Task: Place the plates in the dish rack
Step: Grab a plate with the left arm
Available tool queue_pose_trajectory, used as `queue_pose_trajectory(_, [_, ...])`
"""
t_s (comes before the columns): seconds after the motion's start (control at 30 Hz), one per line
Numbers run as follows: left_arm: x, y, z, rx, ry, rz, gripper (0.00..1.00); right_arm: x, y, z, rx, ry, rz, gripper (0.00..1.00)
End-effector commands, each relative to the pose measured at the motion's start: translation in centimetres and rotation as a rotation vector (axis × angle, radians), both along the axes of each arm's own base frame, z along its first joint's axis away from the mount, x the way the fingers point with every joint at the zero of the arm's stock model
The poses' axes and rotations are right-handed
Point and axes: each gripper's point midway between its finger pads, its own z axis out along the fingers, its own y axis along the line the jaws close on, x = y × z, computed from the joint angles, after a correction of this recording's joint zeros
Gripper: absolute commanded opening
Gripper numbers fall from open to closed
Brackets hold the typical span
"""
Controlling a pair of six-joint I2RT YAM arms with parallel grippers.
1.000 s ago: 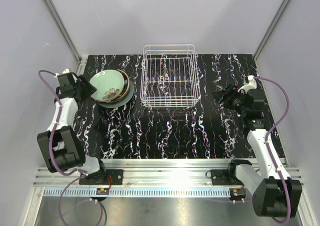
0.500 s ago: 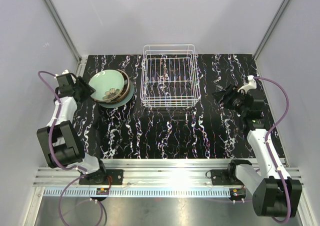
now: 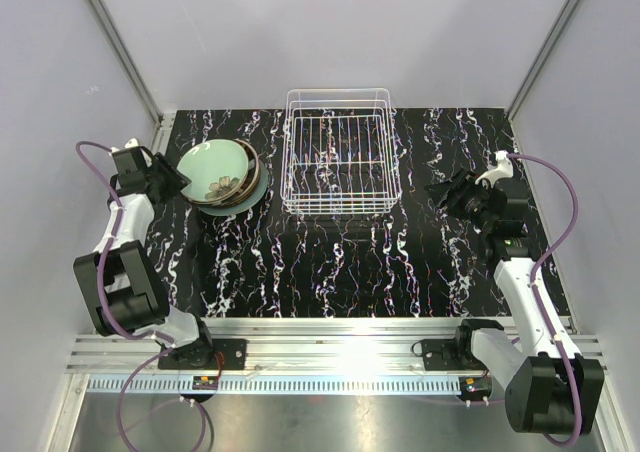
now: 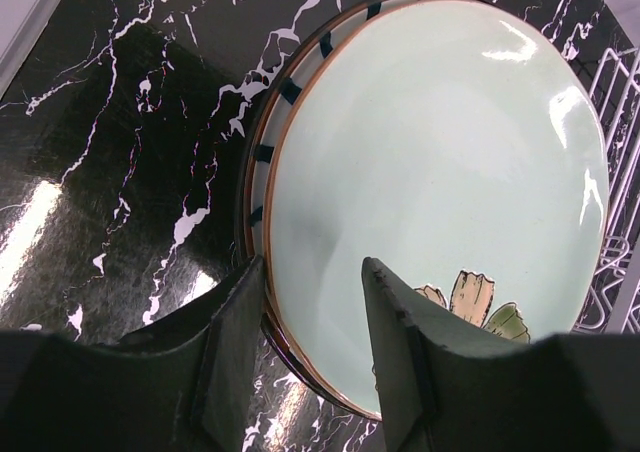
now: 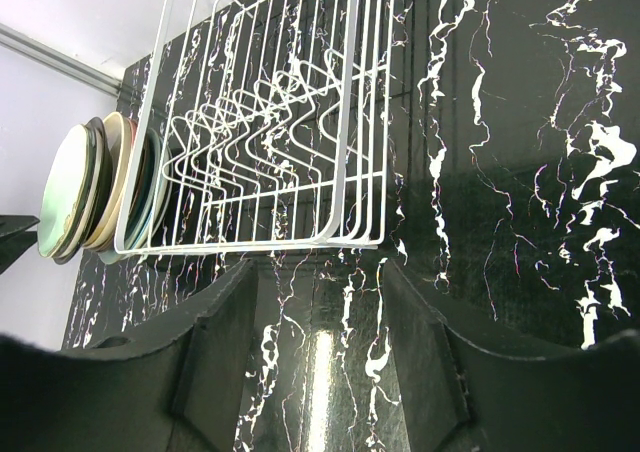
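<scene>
A stack of plates lies tilted on the black marble table, left of the white wire dish rack. The top plate is pale green with a flower motif. Under it sits a cream plate with a brown rim. My left gripper is at the stack's left edge. In the left wrist view it is open, with the green plate's rim between the jaws. My right gripper is open and empty to the right of the rack. In the right wrist view it faces the rack, and the plates show beyond.
The rack holds no plates, and its divider prongs show in the right wrist view. Grey walls close in the table on the left, back and right. A metal rail runs along the near edge.
My left arm has shifted slightly, and its gripper stays at the left rim of the stack. The right arm has not moved.
</scene>
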Motion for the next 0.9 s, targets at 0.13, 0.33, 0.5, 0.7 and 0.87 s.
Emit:
queue_pose_trajectory(0.13, [1.1, -0.4, 0.0, -0.016, -0.041, -0.043, 0.43, 0.6, -0.3, 1.0, -0.016, -0.047, -0.005, 0.60])
queue_pose_trajectory(0.33, [0.9, -0.5, -0.4, -0.024, -0.035, -0.044, 0.42, 0.6, -0.3, 0.9, -0.015, -0.043, -0.008, 0.59])
queue_pose_trajectory(0.5, [0.9, -0.6, -0.2, -0.031, -0.045, -0.048, 0.25, 0.5, -0.2, 1.1, -0.015, -0.046, 0.001, 0.59])
queue_pose_trajectory(0.7, [0.9, -1.0, -0.3, -0.045, -0.046, -0.061, 0.11, 0.3, 0.0, 1.6, -0.016, -0.058, 0.014, 0.58])
queue_pose_trajectory(0.87, [0.5, -0.9, 0.0, -0.035, -0.045, -0.051, 0.06, 0.0, 0.9, 2.9, 0.000, -0.085, 0.066, 0.57])
